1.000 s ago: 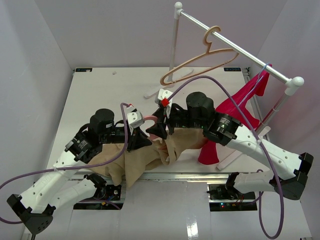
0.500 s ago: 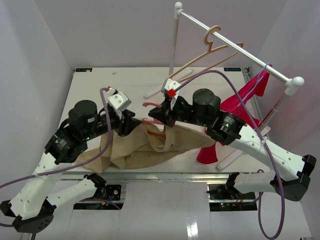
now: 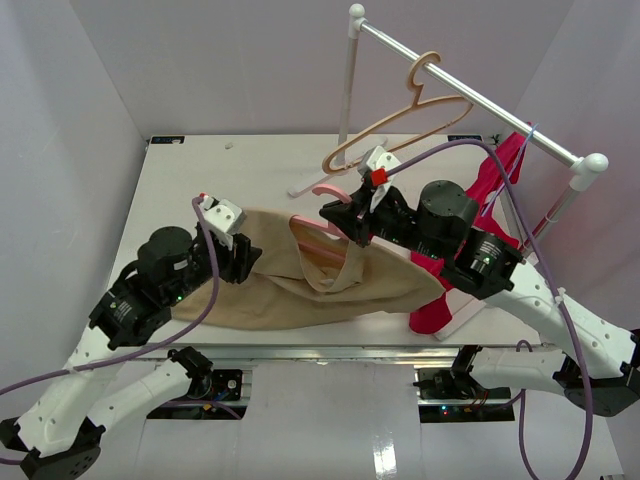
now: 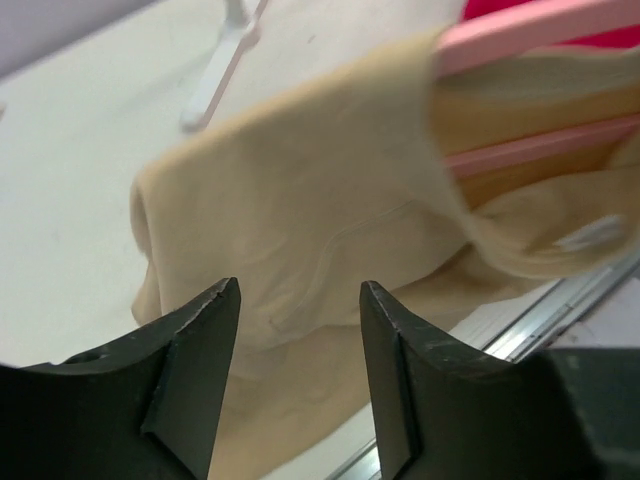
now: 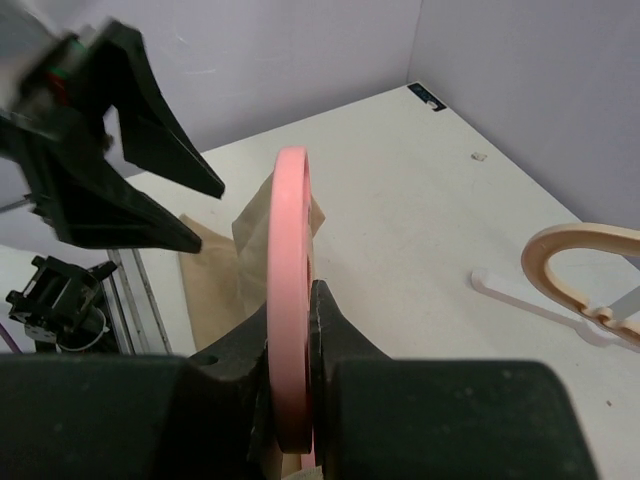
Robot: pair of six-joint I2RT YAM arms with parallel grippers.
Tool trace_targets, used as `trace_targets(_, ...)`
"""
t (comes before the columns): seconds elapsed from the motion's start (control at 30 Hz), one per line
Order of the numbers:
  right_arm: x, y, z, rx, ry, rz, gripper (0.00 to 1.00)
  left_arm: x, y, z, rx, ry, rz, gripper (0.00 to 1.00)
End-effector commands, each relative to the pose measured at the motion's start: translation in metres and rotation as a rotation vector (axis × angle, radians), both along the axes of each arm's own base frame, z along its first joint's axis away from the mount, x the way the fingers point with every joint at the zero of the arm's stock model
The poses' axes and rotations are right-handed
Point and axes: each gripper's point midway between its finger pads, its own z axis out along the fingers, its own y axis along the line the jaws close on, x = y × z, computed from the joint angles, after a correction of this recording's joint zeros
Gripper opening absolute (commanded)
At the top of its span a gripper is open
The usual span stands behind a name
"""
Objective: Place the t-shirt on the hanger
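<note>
A white table [image 3: 200, 170] carries a clothes rack [image 3: 470, 95] along its far right side. The tan t-shirt [image 3: 300, 290] hangs above the near middle of the table, its left part spread out near the left arm and its collar end raised toward the right arm. A red garment [image 3: 430, 318] hangs from the rack's right end and reaches the table just right of the shirt. A peach hanger [image 5: 560, 235] hangs on the rail further back. The pink hanger [image 5: 290, 220] sits inside the shirt's neck opening, two of its bars showing through the collar and its hook sticking out above. The right gripper [image 5: 290, 330] is pressed together on that pink hanger near the hook, holding it off the table. The left gripper [image 4: 298, 295] is spread and grips nothing, poised over the shirt's left edge with cloth visible beyond its fingers [image 4: 195, 340].
</note>
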Motion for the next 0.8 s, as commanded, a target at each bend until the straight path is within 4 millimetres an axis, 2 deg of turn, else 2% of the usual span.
trace_targets(0.0,-0.009,-0.022,0.058,0.167,-0.084,-0.026,0.08,0.028,0.031,-0.04,0.066,0.069,0.271,0.6)
trace_targets(0.13,-0.014,-0.028,0.062,0.186,-0.067,-0.026,0.08,0.031,0.03,-0.042,0.027,0.072,0.298,0.59)
trace_targets(0.37,-0.021,-0.04,0.068,0.208,-0.078,-0.026,0.08,0.026,0.005,-0.05,-0.032,0.118,0.195,0.62)
trace_targets(0.53,-0.018,-0.046,0.068,0.213,-0.082,-0.061,0.08,0.023,-0.017,-0.054,-0.071,0.15,0.097,0.59)
trace_targets(0.6,-0.018,-0.047,0.067,0.214,-0.083,-0.062,0.08,0.023,-0.024,-0.055,-0.084,0.154,0.07,0.5)
trace_targets(0.63,-0.018,-0.047,0.066,0.214,-0.08,-0.063,0.08,0.023,-0.026,-0.054,-0.09,0.156,0.063,0.25)
trace_targets(0.67,-0.017,-0.047,0.065,0.215,-0.079,-0.064,0.08,0.023,-0.028,-0.054,-0.092,0.159,0.059,0.23)
trace_targets(0.73,-0.015,-0.047,0.061,0.207,-0.076,-0.076,0.08,0.026,-0.028,-0.051,-0.097,0.162,0.076,0.06)
trace_targets(0.77,-0.014,-0.047,0.058,0.202,-0.074,-0.084,0.08,0.028,-0.026,-0.047,-0.103,0.159,0.089,0.0)
